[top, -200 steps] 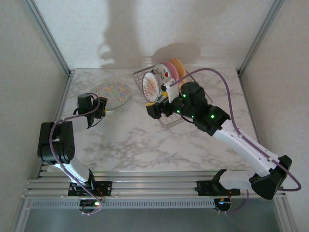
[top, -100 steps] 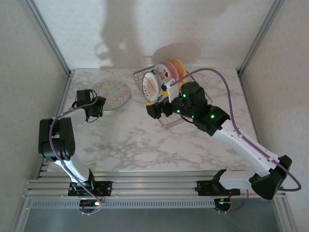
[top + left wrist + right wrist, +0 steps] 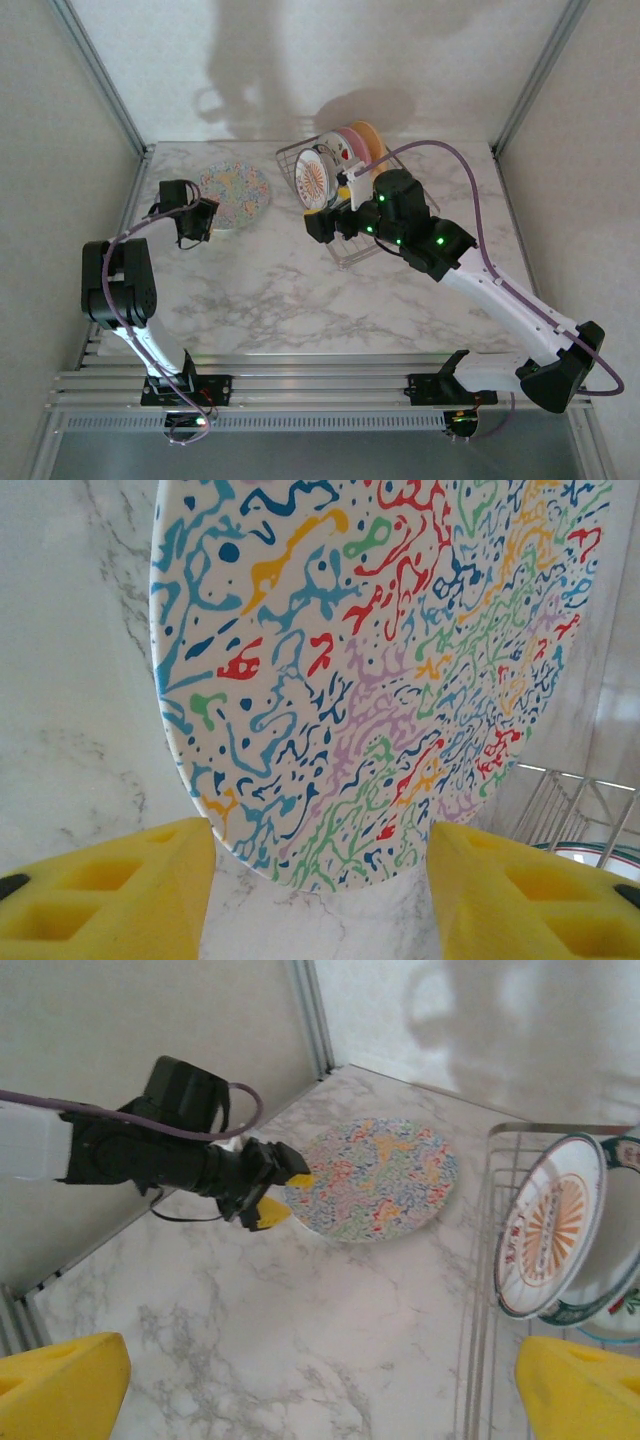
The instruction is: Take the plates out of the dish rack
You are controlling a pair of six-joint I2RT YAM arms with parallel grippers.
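The large speckled plate (image 3: 236, 189) (image 3: 380, 660) (image 3: 375, 1178) lies flat on the marble at the back left. My left gripper (image 3: 204, 219) (image 3: 320, 890) (image 3: 277, 1193) is open at its near-left rim, its yellow fingers either side of the edge and gripping nothing. The dish rack (image 3: 349, 257) (image 3: 480, 1260) stands at the back centre. Leaning in it are the sunburst plate (image 3: 315, 176) (image 3: 555, 1225), a white plate with red-and-green motifs (image 3: 336, 154), a pink plate (image 3: 352, 143) and a yellow-orange plate (image 3: 369, 140). My right gripper (image 3: 326, 208) (image 3: 320, 1390) hovers wide open over the rack's front-left corner, empty.
Metal frame posts and pale walls close in the table on the left (image 3: 100, 80) and right (image 3: 535, 80). Bare marble (image 3: 290, 290) stretches between the speckled plate and the arm bases. A purple cable (image 3: 470, 190) arcs over the right arm.
The left gripper's jaws have widened and it has shifted slightly toward the far left beside the speckled plate. The plate stays flat. The right arm has not moved.
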